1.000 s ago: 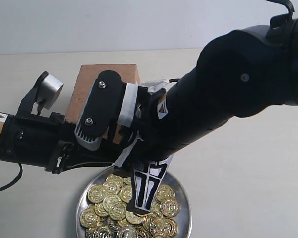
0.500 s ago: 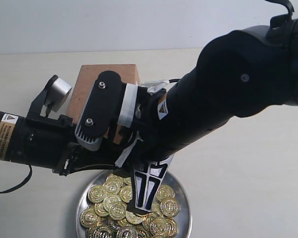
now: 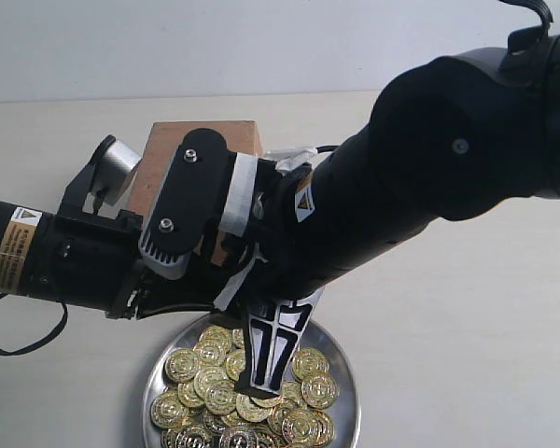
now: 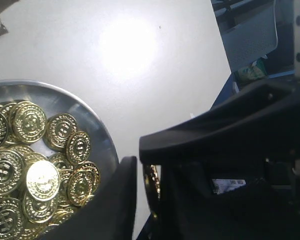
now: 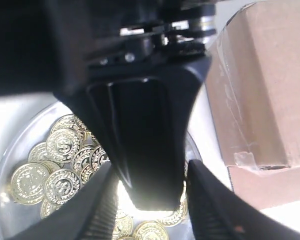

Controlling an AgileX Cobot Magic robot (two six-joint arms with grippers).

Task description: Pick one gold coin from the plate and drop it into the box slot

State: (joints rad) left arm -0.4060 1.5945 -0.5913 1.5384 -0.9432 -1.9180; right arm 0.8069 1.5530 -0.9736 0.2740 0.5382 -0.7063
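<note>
The silver plate (image 3: 347,383) holds several gold coins (image 3: 210,378) near the front edge. My right gripper (image 3: 271,359) hangs over it, closed on a gold coin across its width, and its fingers (image 5: 97,200) straddle a black finger-shaped part with coins (image 5: 60,182) below. In the left wrist view my left gripper (image 4: 151,187) is closing on one gold coin (image 4: 151,184), held edge-on above the table beside the plate (image 4: 101,134). From the exterior camera the left gripper is hidden behind the right arm. The brown cardboard box (image 3: 203,137) stands behind both arms and appears again as taped cardboard (image 5: 260,85). Its slot is out of view.
The right arm (image 3: 448,159) crosses from the upper right and covers most of the middle. The left arm (image 3: 47,257) reaches in from the left, with its silver camera (image 3: 117,159) beside the box. Pale table (image 3: 467,355) lies to the right of the plate.
The left arm has slid to the right and slightly up, so its camera is now closer to the box. The right arm has barely moved.
</note>
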